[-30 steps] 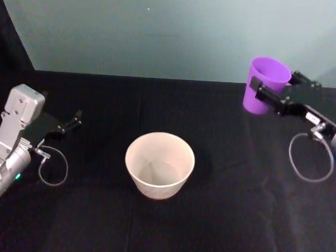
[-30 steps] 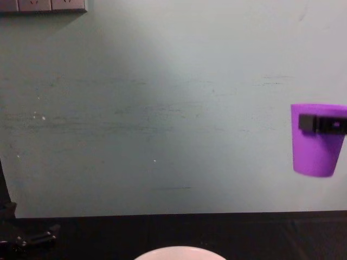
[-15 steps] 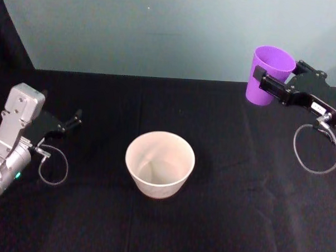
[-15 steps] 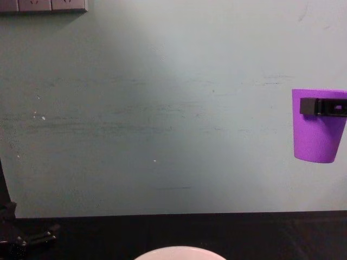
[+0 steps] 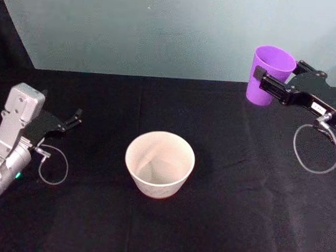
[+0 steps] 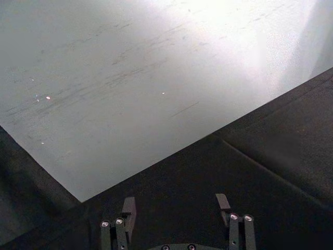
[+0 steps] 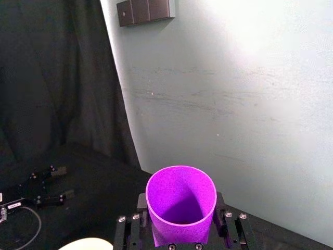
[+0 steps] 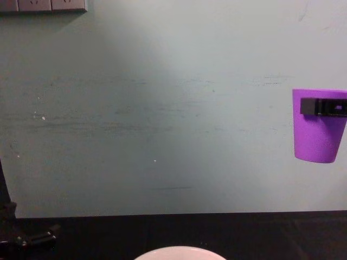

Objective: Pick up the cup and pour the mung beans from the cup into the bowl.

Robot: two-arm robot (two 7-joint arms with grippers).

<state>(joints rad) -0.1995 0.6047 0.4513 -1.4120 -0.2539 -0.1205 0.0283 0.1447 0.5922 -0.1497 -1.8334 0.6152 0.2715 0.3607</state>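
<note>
The purple cup (image 5: 271, 63) hangs upright in the air above the table's far right, with my right gripper (image 5: 276, 74) shut on its upper wall. In the right wrist view the cup (image 7: 181, 200) sits between the two fingers (image 7: 140, 209), and its inside looks plain purple; the mung beans are out of view. In the chest view the cup (image 8: 317, 138) is at the right edge, well above the table. The pale bowl (image 5: 154, 184) stands in the middle of the black table, far left of the cup and below it. My left gripper (image 5: 73, 119) rests open at the table's left.
A black cloth covers the table (image 5: 236, 218), which ends at a pale green wall (image 5: 161, 31). Cable loops (image 5: 53, 165) hang by each wrist, one near the left arm and one under the right arm (image 5: 315, 149). Wall sockets (image 8: 43, 5) sit high on the wall.
The right gripper rose a little with the cup and drifted slightly right, then held nearly still. The bowl and the left arm stayed where they were.
</note>
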